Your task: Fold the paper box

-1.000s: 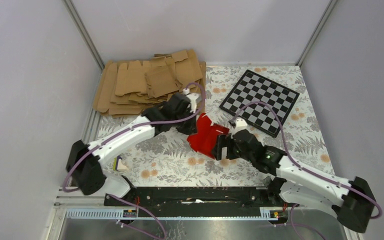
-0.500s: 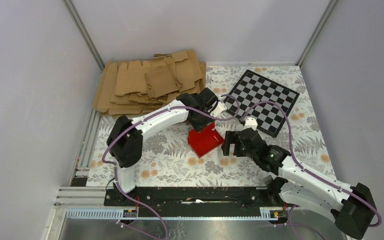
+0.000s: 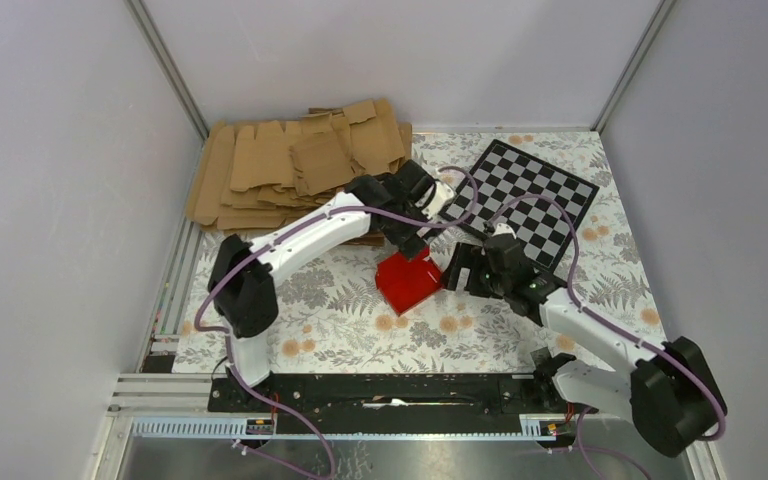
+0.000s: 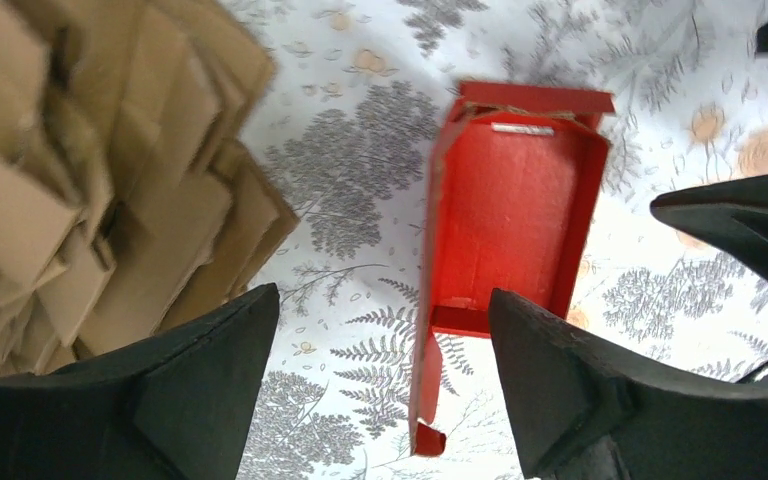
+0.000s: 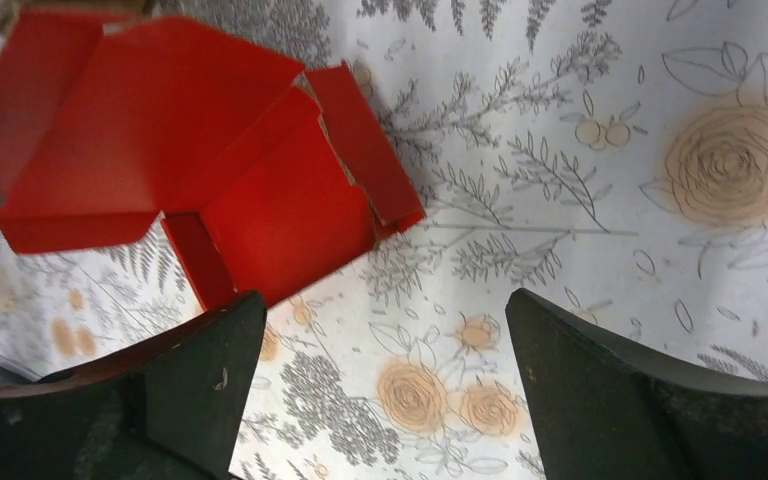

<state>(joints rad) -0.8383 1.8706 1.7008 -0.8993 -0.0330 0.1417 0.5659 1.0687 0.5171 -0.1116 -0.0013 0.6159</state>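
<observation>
- Found the paper box (image 3: 407, 283) on the floral table cover (image 3: 330, 320), partly folded (side walls raised, one end flap loose).
- Saw the left gripper (image 4: 380, 310) above it, fingers spread wide and holding nothing.
- Saw the right gripper (image 5: 385, 315) just beside the box, fingers likewise apart; seemingly not touching it.
- Noted brown cardboard blanks (image 3: 290, 165) piled far-left and a checkered board (image 3: 535, 185) far-right.

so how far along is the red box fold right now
Done: the paper box sits on the table as an open tray, its side walls standing. In hand: nothing; the left gripper and right gripper are both open, neither gripping it. Left: loose flaps stick out, so tucking them and closing the top remains.
</observation>
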